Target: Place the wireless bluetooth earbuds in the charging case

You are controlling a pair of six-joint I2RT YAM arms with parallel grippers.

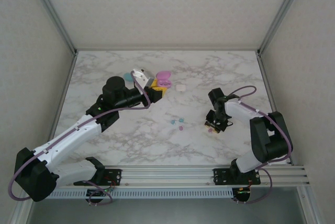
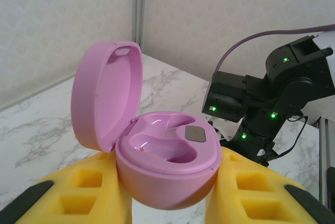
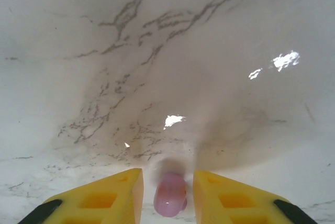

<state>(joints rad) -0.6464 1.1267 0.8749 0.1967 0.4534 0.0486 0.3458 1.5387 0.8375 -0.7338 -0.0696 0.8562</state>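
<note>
From above, the left claw pinches the pink charging case at the far middle of the desk. Its lid is thrown back, likely so that the wells are offered to the other arm. The right claw points down at the desk on the right, well apart from the case, over a pink earbud. More loose earbuds, teal and pink specks, lie between the two arms, and a white case sits just beside the pink one.

In the left wrist view, the yellow foam fingers press on both flanks of the case's lower shell, which keeps it level and steady. The lid stands upright on its hinge. Both moulded wells look empty and glossy.

In the right wrist view, the right claw straddles the earbud. Its jaws are narrowly spread, with a sliver of desk on each side, so it is framed for a pinch but not yet gripped. The earbud is a smooth, shiny pink bean lying on the marble.
</note>
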